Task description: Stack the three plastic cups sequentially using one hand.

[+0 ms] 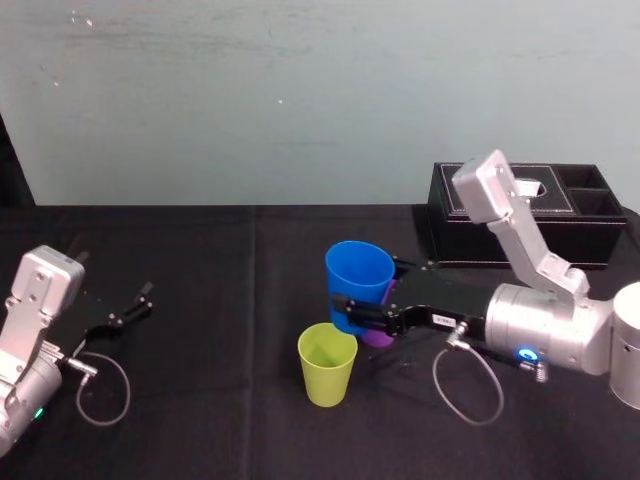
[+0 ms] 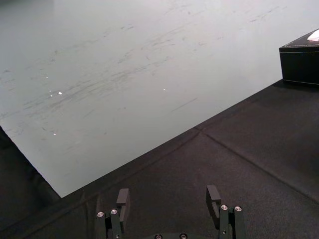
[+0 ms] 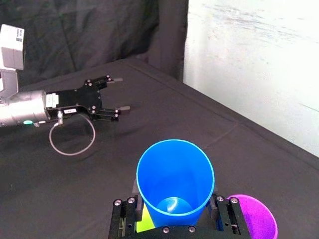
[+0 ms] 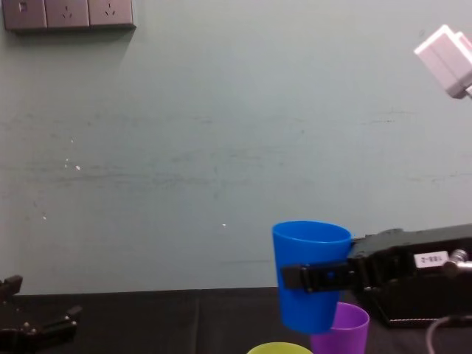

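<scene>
Black cloth covers the table (image 1: 200,300). Right gripper (image 1: 362,298) clamps the blue cup (image 1: 358,272), raised just beside the purple cup (image 4: 341,328); green cup (image 1: 327,362) stands near. Left gripper (image 2: 167,201) rests well apart, fingers spread.

Nothing here can be read outright. A small white label (image 4: 430,259) sits on the black body of the right gripper (image 4: 313,276), which clasps the blue cup (image 4: 310,254). The label carries a few dark characters, too small to make out. In the right wrist view a similar white label (image 3: 70,110) sits on the left gripper (image 3: 122,93), also illegible. The white module (image 3: 12,46) above that arm bears tiny dark marks near its corner, unreadable too.
</scene>
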